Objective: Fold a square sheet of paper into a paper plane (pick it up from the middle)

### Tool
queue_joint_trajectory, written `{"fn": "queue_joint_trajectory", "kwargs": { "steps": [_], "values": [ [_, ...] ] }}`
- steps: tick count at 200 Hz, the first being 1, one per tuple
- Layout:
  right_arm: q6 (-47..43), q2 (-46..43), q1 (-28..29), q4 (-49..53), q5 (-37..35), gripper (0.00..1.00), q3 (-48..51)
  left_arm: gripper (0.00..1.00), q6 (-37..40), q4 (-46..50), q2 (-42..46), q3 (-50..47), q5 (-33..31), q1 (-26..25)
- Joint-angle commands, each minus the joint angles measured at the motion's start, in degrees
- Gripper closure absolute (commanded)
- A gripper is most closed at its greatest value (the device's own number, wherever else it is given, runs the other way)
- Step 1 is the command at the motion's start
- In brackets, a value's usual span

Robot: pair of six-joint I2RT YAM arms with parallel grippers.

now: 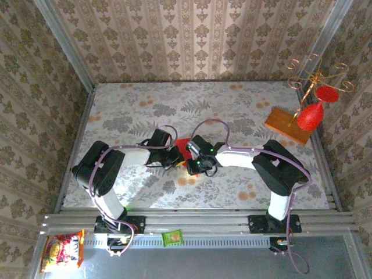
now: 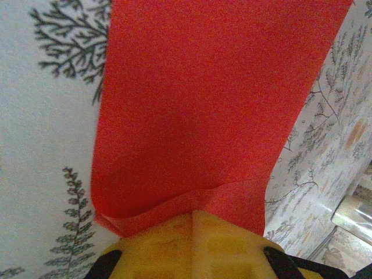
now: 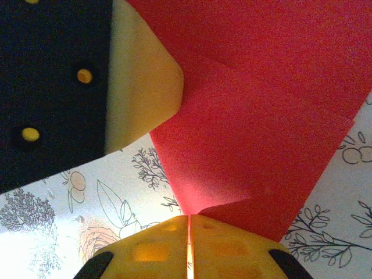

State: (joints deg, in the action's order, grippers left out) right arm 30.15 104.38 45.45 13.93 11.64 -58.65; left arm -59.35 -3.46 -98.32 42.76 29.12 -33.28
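The square sheet of paper (image 1: 183, 145) is bright red, creased, and lies at the middle of the floral table between both grippers. My left gripper (image 1: 174, 157) comes from the left. In the left wrist view its yellow fingers meet at the gripper tip (image 2: 193, 212), shut on the near edge of the paper (image 2: 203, 104), which curls up into a small flap there. My right gripper (image 1: 193, 163) comes from the right. In the right wrist view it (image 3: 189, 216) is slightly open around a raised fold of the paper (image 3: 250, 116). The left gripper's finger (image 3: 145, 75) touches the sheet's far crease.
An orange-brown wooden board (image 1: 288, 125) lies at the right rear, with a red goblet-shaped ornament (image 1: 310, 116) on a gold wire stand (image 1: 317, 75) over it. A snack packet (image 1: 62, 251) and a green packet (image 1: 172, 237) sit on the near ledge. Patterned walls close in the table.
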Motion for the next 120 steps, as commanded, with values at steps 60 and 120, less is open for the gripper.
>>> {"fn": "queue_joint_trajectory", "kwargs": {
  "steps": [60,120],
  "values": [
    [0.26,2.28,-1.37,0.58,5.27,0.87,2.06,0.93,3.89,-1.1,2.3,0.69,1.18,-0.26],
    [0.63,2.63,-1.59,-0.05,5.83,0.87,2.14,0.92,3.46,-1.84,0.3,0.22,1.41,-2.82]
  ]
}}
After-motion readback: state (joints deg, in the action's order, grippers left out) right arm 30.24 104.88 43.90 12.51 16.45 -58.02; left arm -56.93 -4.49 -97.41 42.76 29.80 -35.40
